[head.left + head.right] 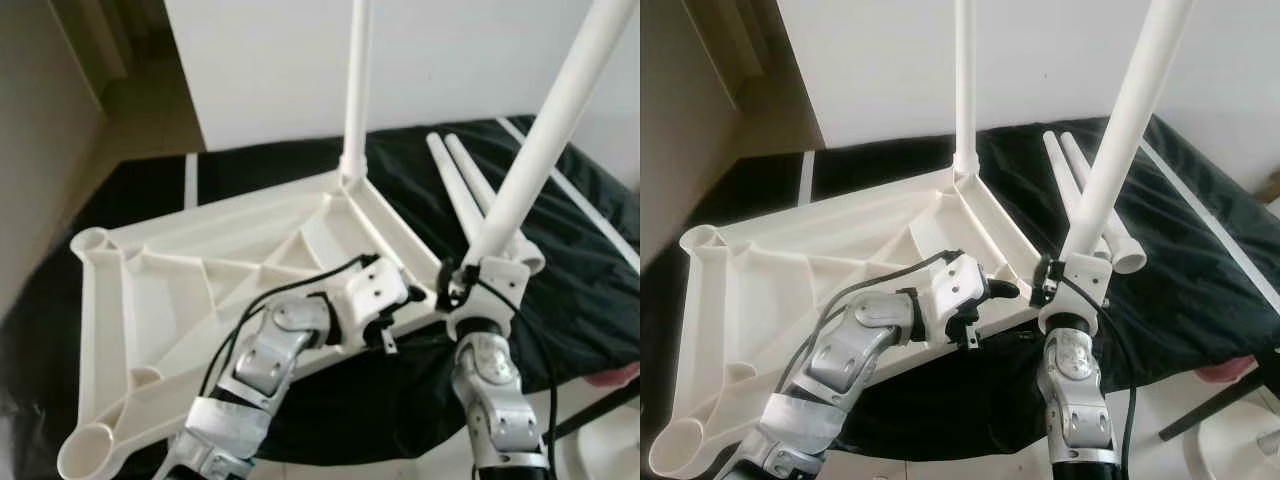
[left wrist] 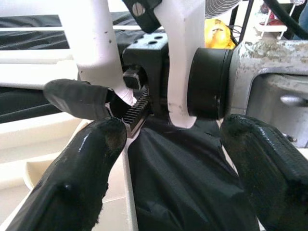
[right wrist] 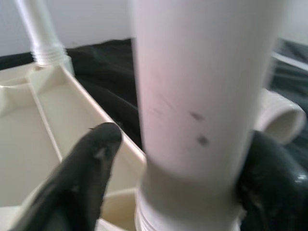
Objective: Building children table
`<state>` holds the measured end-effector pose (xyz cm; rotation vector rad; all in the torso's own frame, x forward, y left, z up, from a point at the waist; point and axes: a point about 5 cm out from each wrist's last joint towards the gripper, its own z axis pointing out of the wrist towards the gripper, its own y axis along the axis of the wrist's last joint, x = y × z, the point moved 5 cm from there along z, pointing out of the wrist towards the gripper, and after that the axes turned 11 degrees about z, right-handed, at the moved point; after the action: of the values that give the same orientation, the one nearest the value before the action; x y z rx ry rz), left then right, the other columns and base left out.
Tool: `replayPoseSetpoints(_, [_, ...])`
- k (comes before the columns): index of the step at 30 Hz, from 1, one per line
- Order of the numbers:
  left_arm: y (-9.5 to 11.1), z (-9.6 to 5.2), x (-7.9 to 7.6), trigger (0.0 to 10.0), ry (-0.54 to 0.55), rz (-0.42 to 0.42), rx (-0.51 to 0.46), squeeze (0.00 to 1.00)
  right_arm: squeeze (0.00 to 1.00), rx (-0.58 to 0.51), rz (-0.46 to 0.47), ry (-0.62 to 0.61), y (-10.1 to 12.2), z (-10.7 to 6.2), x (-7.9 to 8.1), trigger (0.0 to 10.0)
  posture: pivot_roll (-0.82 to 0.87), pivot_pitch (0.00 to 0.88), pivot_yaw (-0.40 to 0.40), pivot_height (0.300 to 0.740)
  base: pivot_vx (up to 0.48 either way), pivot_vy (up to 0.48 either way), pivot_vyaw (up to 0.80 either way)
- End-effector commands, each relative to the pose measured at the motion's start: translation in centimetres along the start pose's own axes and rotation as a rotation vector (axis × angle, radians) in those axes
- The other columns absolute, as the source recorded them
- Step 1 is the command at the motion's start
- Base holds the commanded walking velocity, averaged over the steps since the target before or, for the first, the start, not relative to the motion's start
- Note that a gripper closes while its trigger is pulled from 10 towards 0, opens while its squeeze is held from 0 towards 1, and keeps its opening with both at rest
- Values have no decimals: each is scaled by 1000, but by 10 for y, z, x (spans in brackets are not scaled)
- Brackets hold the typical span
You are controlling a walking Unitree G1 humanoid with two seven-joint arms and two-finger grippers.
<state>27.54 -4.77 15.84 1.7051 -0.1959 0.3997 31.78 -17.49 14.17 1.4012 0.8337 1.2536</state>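
Observation:
A white plastic table top lies upside down on a black cloth. One white leg stands upright in its far corner socket. My right gripper is open around a second white leg, which tilts up to the right, its threaded lower end close by the top's near right corner. In the right wrist view this leg sits between the black fingers. My left gripper rests at the same corner's rim, open, its fingers spread over rim and cloth.
Two loose white legs lie side by side on the cloth behind the right gripper. A white wall stands behind, tan floor to the left. A pink object and a black rod are at the lower right.

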Motion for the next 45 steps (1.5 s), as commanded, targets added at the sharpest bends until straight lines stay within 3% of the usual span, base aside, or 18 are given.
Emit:
replayPoseSetpoints(1, [0, 0, 7, 10000, 60, 1, 12, 0, 1000, 5, 4, 19, -2, -1, 2, 10000, -46, 2, 35, 740, 0, 0, 0])
replayPoseSetpoints(4, [-1, 0, 7, 10000, 60, 1, 13, 0, 1000, 4, -4, 23, -2, 0, 0, 10000, -47, 3, 37, 740, 0, 0, 0])
replayPoseSetpoints(5, [-1, 0, 7, 10000, 60, 1, 13, 0, 910, -7, -17, 47, 1, 1, -2, 10000, -48, 3, 37, 740, 0, 0, 0])
replayPoseSetpoints(6, [-1, 0, 7, 10000, 60, 1, 13, 0, 910, -7, -17, 47, 1, 1, -2, 10000, -48, 3, 37, 740, 0, 0, 0])
replayPoseSetpoints(7, [0, 0, 6, 10000, 58, 2, 14, 0, 0, -9, -17, 93, 3, 3, -4, 10000, -50, 5, 38, 740, 0, 0, 0])
replayPoseSetpoints(12, [1, 3, 1, 10000, 38, 6, 9, 0, 0, 0, -21, 272, 9, 9, -4, 10000, -59, 12, 40, 740, 0, 0, 0])
replayPoseSetpoints(15, [2, 5, -1, 10000, 35, 7, 7, 0, 0, 5, -34, 301, 10, 10, -5, 10000, -59, 12, 40, 740, 0, 0, 0])
replayPoseSetpoints(19, [3, 8, -5, 10000, 34, 19, -1, 0, 0, 35, -68, 385, 11, 11, -12, 10000, -62, 10, 42, 740, 0, 0, 0])
replayPoseSetpoints(20, [4, 10, -8, 10000, 33, 32, -3, 0, 0, 67, -95, 456, 11, 9, -15, 10000, -69, 10, 45, 740, 0, 0, 0])
replayPoseSetpoints(27, [5, 12, -5, 10000, 45, 49, -1, 0, 0, 109, -143, 553, 12, 17, -23, 10000, -78, 10, 49, 740, 0, 0, 0])
replayPoseSetpoints(32, [2, 13, -1, 10000, 65, 59, 14, 0, 0, 143, -162, 629, 11, 34, -19, 10000, -80, 3, 43, 740, 0, 0, 0])
replayPoseSetpoints(41, [3, 10, -1, 10000, 70, 62, 13, 0, 0, 168, -185, 718, 4, 37, -2, 10000, -65, 0, 35, 740, 0, 0, 0])
replayPoseSetpoints(42, [2, 9, 1, 10000, 78, 68, 20, 0, 0, 197, -207, 780, -2, 40, 7, 7961, -55, 0, 30, 740, 0, 0, 0])
replayPoseSetpoints(43, [2, 9, 1, 10000, 78, 68, 20, 0, 0, 197, -207, 780, -2, 40, 7, 7961, -55, 0, 30, 740, 0, 0, 0])
replayPoseSetpoints(44, [2, 10, 2, 10000, 81, 70, 23, 0, 0, 207, -213, 797, -4, 41, 8, 4706, -55, 0, 30, 740, 0, 0, 0])
replayPoseSetpoints(45, [2, 10, 2, 10000, 85, 72, 24, 0, 0, 210, -216, 802, -5, 43, 8, 3412, -53, 0, 28, 740, 0, 0, 0])
